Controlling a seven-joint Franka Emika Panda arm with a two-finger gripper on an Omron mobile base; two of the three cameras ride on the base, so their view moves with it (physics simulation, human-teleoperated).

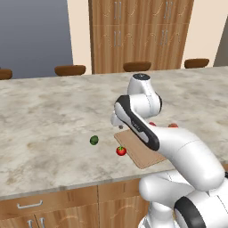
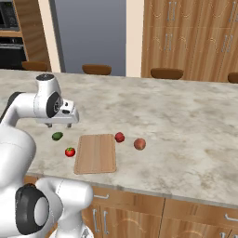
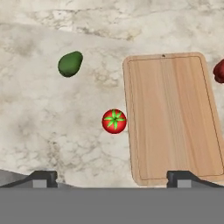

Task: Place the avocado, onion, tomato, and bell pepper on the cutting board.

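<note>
Hovering wide-open gripper (image 3: 111, 177) above tomato (image 3: 114, 121) beside bare cutting board (image 3: 173, 118); likely needing descent onto tomato, then closing.

Rendered home kitchen. Long marble-look counter (image 1: 53, 116) runs like an island, wood drawers (image 1: 49, 205) with metal handles below its front edge. Tall wood cabinets (image 1: 142, 31) with bar handles on the far wall. Brown stools (image 2: 166, 73) tucked along the counter's far side. Built-in oven (image 2: 11, 28) in the far left corner of the right base view. Cutting board (image 2: 96, 153) and vegetables, e.g. tomato (image 3: 114, 121), avocado (image 3: 70, 64), on the counter.
</note>
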